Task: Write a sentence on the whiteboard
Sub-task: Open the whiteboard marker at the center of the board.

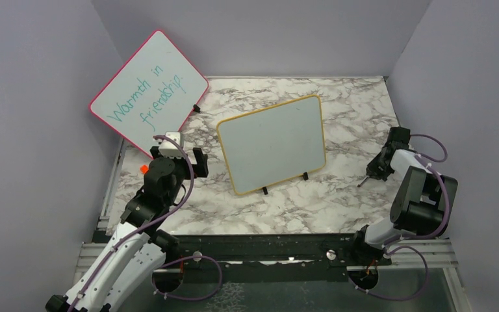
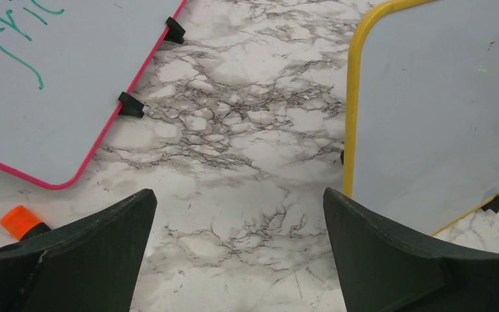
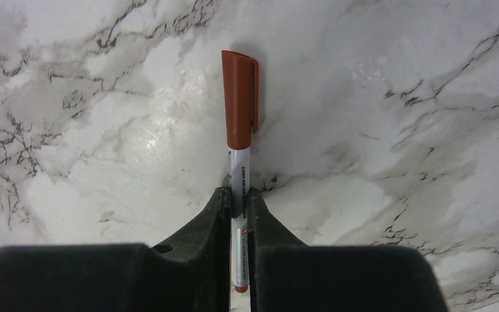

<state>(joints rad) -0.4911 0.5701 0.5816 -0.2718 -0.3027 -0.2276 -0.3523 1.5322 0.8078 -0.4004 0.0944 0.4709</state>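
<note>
At the far left leans the pink-framed board (image 1: 149,91) with teal writing. Just nearer, the left gripper (image 2: 240,201) hovers with its jaws spread wide, holding nothing. The whiteboard (image 1: 273,143) stands mid-way across the marble table (image 1: 312,208), its face plain. At the right, the right gripper (image 3: 237,198) is clamped on a capped red-brown marker (image 3: 239,104).

Soft, even light falls from above, and shadows are faint. The desk (image 3: 149,136) shows a glossy sheen in the right wrist view. The right gripper (image 3: 237,195) looks blurred up close. Green specks glint on the whiteboard (image 2: 442,117).
</note>
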